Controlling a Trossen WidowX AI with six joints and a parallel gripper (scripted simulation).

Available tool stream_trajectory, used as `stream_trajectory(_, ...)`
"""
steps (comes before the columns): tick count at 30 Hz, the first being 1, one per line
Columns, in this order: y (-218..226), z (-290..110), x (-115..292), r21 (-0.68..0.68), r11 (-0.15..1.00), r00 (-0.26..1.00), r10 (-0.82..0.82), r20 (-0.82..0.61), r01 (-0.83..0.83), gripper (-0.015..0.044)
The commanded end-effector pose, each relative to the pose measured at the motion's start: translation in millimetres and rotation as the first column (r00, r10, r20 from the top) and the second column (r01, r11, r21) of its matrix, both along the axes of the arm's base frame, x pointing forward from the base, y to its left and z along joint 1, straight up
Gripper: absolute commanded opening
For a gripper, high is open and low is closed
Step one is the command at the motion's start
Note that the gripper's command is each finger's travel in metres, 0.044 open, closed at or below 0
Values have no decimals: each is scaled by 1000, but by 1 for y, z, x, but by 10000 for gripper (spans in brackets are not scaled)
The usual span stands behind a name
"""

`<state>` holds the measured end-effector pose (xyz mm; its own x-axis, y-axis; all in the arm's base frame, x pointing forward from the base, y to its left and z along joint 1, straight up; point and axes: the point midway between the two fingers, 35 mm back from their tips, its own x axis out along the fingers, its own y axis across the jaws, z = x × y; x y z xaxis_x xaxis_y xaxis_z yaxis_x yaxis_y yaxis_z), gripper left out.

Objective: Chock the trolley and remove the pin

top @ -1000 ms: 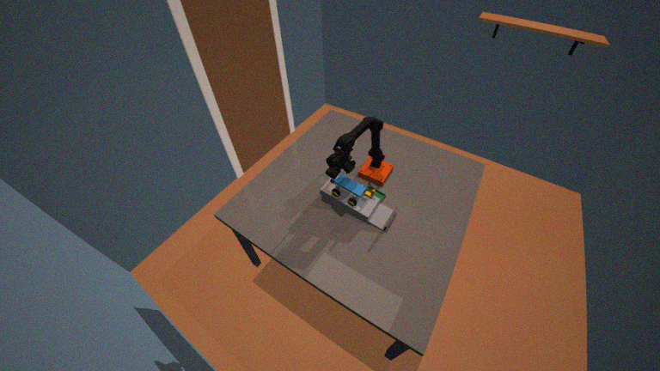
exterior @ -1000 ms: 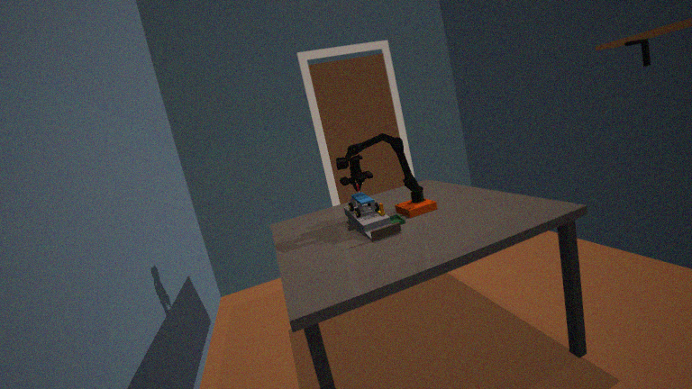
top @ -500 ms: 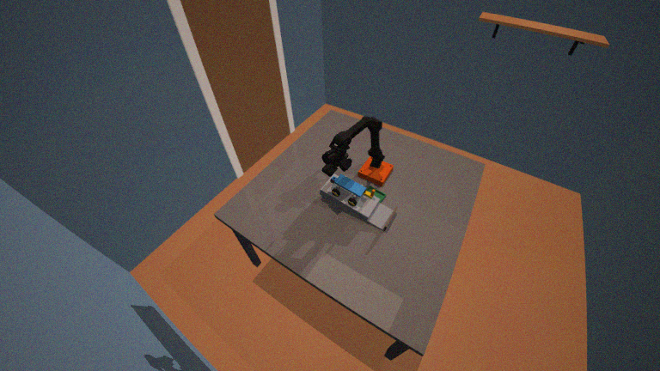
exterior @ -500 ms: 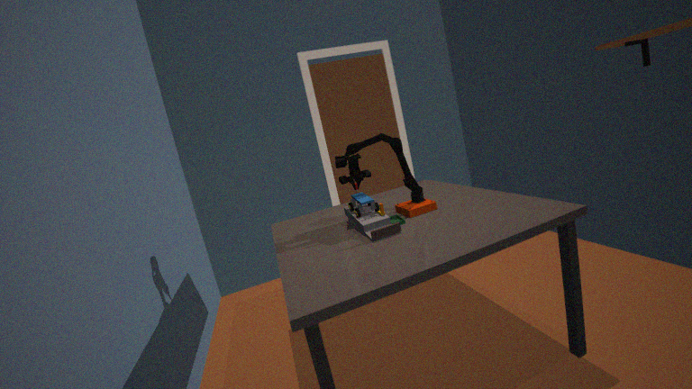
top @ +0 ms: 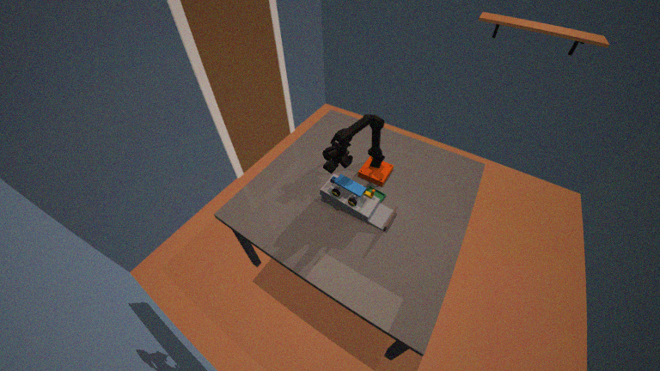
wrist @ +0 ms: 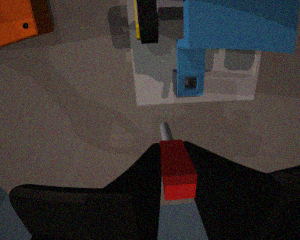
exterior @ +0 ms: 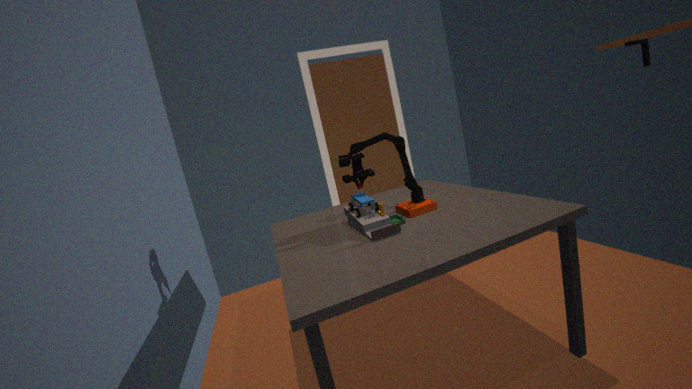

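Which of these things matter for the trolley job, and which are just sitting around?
Job: gripper shut on red-headed stop pin, blue trolley, ramp, yellow chock, green tray.
Idle: wall shelf, door.
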<state>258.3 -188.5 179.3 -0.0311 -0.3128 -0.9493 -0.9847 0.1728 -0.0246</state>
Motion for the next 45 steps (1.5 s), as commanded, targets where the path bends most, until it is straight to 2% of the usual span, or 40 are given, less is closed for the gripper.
stream_trajectory(1, 2, 0, -12, -1, 1000, 1000, 5, 6, -5, 0)
stream_trajectory(15, 9, -2, -58, -1, 1000, 1000, 5, 1, -5, 0)
stream_trajectory(20, 14, -3, -57, 0, 1000, 1000, 5, 1, -5, 0)
stream_trajectory(45, 110, -24, -36, 11, 1000, 1000, 5, 4, -5, 0)
